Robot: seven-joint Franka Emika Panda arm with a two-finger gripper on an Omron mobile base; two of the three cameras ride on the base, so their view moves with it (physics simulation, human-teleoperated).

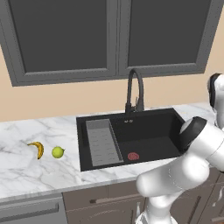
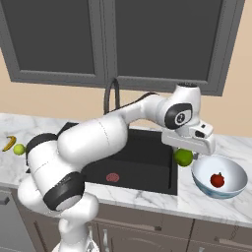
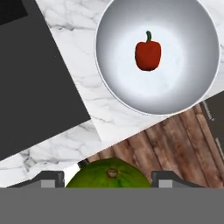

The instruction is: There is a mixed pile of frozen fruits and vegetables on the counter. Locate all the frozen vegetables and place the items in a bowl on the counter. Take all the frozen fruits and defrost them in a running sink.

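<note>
While the gripper (image 2: 184, 153) clasps the green ball (image 2: 183, 157) beside the bowl (image 2: 231, 189), the bowl lies just right, holding the pepper (image 2: 217, 179).

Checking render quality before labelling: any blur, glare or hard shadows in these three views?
Left base view: even flat light, no glare, banana small but sharp. Right base view: sink basin reads nearly solid black; bowl clear. Hand view: soft pale sheen in the bowl under the red pepper; green ball cropped at the bottom edge between the fingertips.
</note>
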